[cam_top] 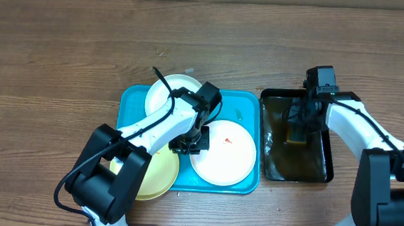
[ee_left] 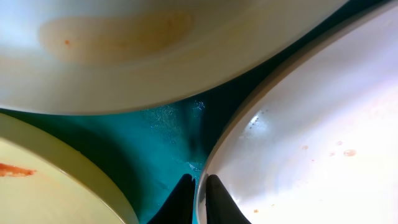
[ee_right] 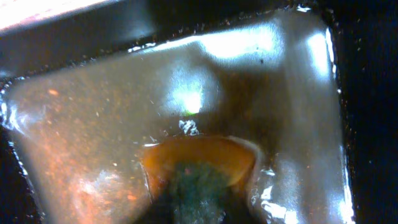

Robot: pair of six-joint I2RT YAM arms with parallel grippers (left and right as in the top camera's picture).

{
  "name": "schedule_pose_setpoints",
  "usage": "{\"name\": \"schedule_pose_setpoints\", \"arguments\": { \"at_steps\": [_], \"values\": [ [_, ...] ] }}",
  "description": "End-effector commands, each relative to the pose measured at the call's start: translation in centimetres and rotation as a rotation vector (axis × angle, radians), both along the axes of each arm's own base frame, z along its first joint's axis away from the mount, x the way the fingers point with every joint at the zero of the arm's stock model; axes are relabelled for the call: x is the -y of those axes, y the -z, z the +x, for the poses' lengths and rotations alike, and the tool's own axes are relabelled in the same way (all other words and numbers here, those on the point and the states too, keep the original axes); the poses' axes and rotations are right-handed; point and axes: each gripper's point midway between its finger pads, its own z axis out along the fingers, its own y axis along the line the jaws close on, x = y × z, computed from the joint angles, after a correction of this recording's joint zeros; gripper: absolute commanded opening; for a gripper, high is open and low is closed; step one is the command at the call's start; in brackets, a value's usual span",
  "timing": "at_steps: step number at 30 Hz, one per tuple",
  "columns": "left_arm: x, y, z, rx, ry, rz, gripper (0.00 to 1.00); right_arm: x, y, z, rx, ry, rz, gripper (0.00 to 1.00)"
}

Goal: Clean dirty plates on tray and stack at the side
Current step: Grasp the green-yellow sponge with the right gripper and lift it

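Note:
The turquoise tray [cam_top: 249,102] holds three plates. A white plate [cam_top: 166,95] lies at the back left, with a faint brownish stain in the left wrist view [ee_left: 155,50]. A white plate with a red smear [cam_top: 227,157] lies at the right. A pale yellow plate [cam_top: 156,175] lies at the front left, with a red smear in the left wrist view [ee_left: 50,180]. My left gripper [cam_top: 189,142] is shut on the left rim of the right white plate [ee_left: 311,143], one finger on each side [ee_left: 200,198]. My right gripper [cam_top: 297,127] is down in the black basin, shut on a yellow-green sponge [ee_right: 199,165] under the water.
The black basin [cam_top: 322,175] of dark water stands right of the tray; its wall shows in the right wrist view [ee_right: 367,74]. Bare tray floor [ee_left: 161,137] shows between the three plates. Wooden tabletop [cam_top: 47,81] lies all around.

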Motion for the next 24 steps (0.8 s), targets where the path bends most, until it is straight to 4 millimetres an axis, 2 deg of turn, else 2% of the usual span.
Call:
{"name": "schedule_pose_setpoints", "arguments": {
  "at_steps": [1,2,3,4,5,6,11,12,13,14,16,17,18,19,20,22,23,24],
  "values": [
    [-0.5,0.5,-0.2,-0.003,-0.016,0.028,0.11,-0.1,0.2,-0.2,-0.004,-0.002,0.001,0.04],
    [-0.4,0.5,-0.2,-0.002,-0.016,0.028,0.11,-0.1,0.2,-0.2,-0.001,-0.002,0.001,0.18],
    [-0.4,0.5,-0.2,-0.002,-0.016,0.028,0.11,-0.1,0.2,-0.2,-0.001,-0.002,0.001,0.42],
    [-0.5,0.5,-0.2,-0.002,-0.016,0.028,0.11,-0.1,0.2,-0.1,0.001,-0.002,0.001,0.56],
    [-0.5,0.5,-0.2,-0.002,-0.016,0.029,0.11,-0.1,0.2,-0.1,0.002,-0.001,0.001,0.64],
    [-0.5,0.5,-0.2,-0.002,-0.016,0.029,0.11,-0.1,0.2,-0.1,0.003,-0.002,0.001,0.68],
    [-0.5,0.5,-0.2,-0.002,-0.016,0.028,0.11,-0.1,0.2,-0.1,0.001,-0.002,0.002,0.68],
    [-0.5,0.5,-0.2,-0.002,-0.016,0.028,0.11,-0.1,0.2,-0.2,-0.001,-0.002,0.001,0.62],
    [-0.5,0.5,-0.2,-0.002,-0.016,0.028,0.11,-0.1,0.2,-0.3,-0.005,-0.002,0.001,0.29],
    [-0.5,0.5,-0.2,-0.002,-0.016,0.028,0.11,-0.1,0.3,-0.4,-0.011,-0.002,0.001,0.05],
    [-0.5,0.5,-0.2,-0.002,-0.016,0.028,0.11,-0.1,0.3,-0.6,-0.017,-0.002,0.0,0.04],
    [-0.5,0.5,-0.2,-0.002,-0.016,0.028,0.11,-0.1,0.3,-0.6,-0.02,-0.002,0.0,0.07],
    [-0.5,0.5,-0.2,-0.002,-0.016,0.028,0.11,-0.1,0.3,-0.7,-0.021,-0.002,0.0,0.4],
    [-0.5,0.5,-0.2,-0.002,-0.016,0.028,0.11,-0.1,0.3,-0.7,-0.025,-0.002,0.0,0.52],
    [-0.5,0.5,-0.2,-0.002,-0.016,0.028,0.11,-0.1,0.4,-0.8,-0.028,-0.002,-0.001,0.58],
    [-0.5,0.5,-0.2,-0.002,-0.016,0.028,0.12,0.0,0.4,-1.0,-0.037,-0.002,-0.001,0.57],
    [-0.5,0.5,-0.2,-0.002,-0.016,0.028,0.11,0.0,0.4,-1.2,-0.044,-0.002,-0.002,0.47],
    [-0.5,0.5,-0.2,-0.002,-0.016,0.028,0.1,0.0,0.5,-1.3,-0.049,-0.002,-0.003,0.3]
  ]
}}
